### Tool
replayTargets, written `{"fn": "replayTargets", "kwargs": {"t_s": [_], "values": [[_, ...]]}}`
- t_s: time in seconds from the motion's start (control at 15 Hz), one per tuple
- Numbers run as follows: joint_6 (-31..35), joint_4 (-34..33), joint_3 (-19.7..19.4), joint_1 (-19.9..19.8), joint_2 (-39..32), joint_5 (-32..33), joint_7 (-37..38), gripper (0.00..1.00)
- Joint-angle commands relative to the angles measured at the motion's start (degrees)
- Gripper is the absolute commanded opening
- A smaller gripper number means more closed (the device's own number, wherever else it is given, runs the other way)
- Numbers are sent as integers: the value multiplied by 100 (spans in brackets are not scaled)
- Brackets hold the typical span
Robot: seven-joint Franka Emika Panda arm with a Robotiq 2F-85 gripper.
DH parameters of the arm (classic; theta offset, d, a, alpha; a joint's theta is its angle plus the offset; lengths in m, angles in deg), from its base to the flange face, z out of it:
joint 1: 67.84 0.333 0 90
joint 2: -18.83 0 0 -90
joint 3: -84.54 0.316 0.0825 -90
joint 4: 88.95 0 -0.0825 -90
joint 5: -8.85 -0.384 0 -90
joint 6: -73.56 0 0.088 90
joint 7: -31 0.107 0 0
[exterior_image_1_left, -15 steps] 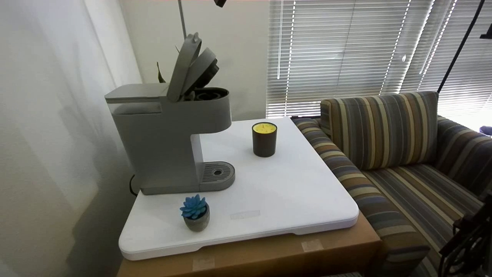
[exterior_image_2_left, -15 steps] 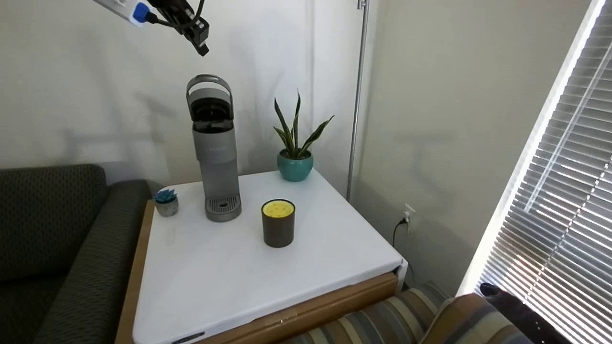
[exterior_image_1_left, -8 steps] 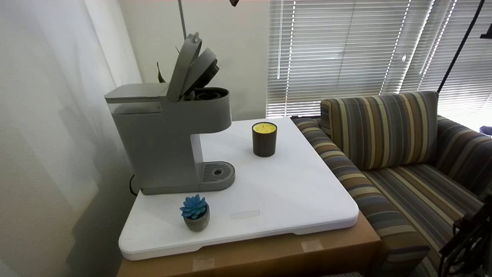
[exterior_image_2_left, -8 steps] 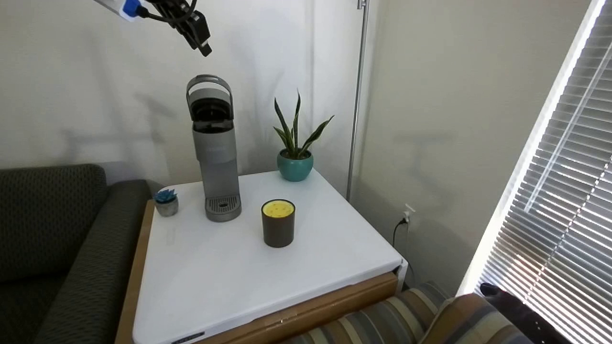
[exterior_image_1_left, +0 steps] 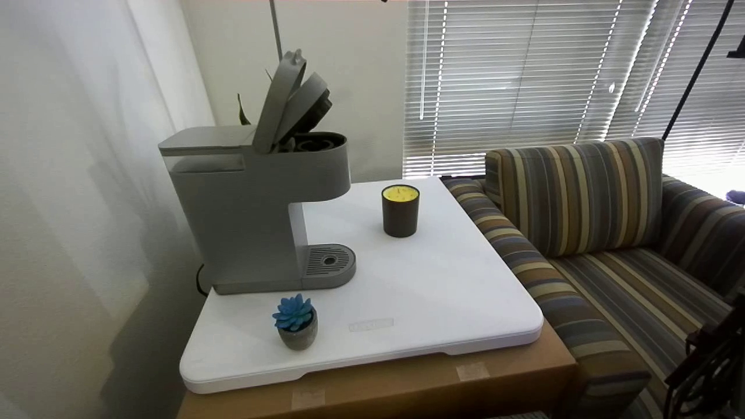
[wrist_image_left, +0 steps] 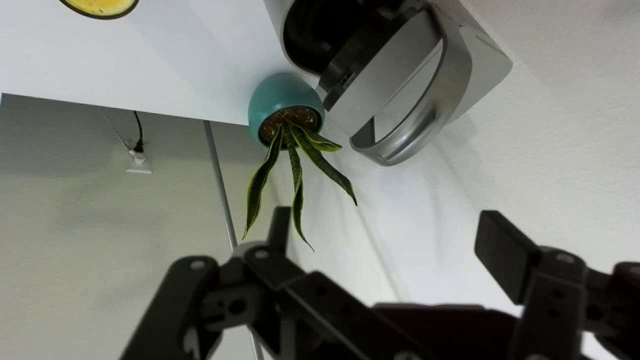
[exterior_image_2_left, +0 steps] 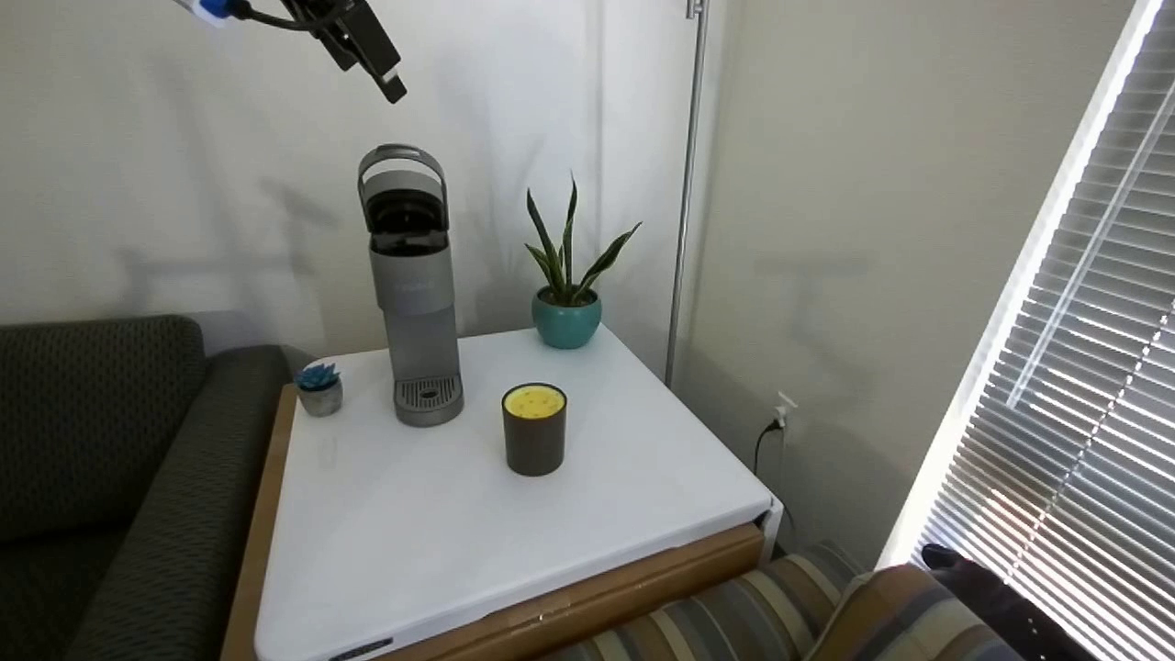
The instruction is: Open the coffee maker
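Note:
The grey coffee maker shows in both exterior views, its body (exterior_image_1_left: 250, 227) standing on the white table. Its lid (exterior_image_1_left: 280, 102) is tilted up and back, with the dark brew chamber (exterior_image_2_left: 408, 246) uncovered beneath. In the wrist view, the silvery lid handle (wrist_image_left: 457, 82) appears at the upper right, apart from the fingers. My gripper (wrist_image_left: 390, 240) is wide open there, with only wall and leaf tips visible between its pads (wrist_image_left: 502, 252). Above the machine's raised lid, the dark gripper (exterior_image_2_left: 395, 87) hangs in an exterior view without touching it.
A dark candle jar (exterior_image_2_left: 534, 441) with yellow wax stands in front of the machine. Beside it are a teal pot with a snake plant (exterior_image_2_left: 566, 321) and a small blue succulent (exterior_image_1_left: 295, 326). A striped armchair (exterior_image_1_left: 576, 203) adjoins the table; a metal pole (exterior_image_2_left: 687, 211) rises behind.
My gripper has drawn slightly upward, its tip sliding right and almost out of the top of an exterior view. The coffee maker and its raised lid have stayed as they were.

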Motion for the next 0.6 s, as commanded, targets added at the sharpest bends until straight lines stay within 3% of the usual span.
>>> {"fn": "replayTargets", "kwargs": {"t_s": [0.0, 0.53], "values": [[12, 233, -41, -23, 239, 114, 204, 100], [-3, 81, 47, -59, 134, -34, 73, 100]]}}
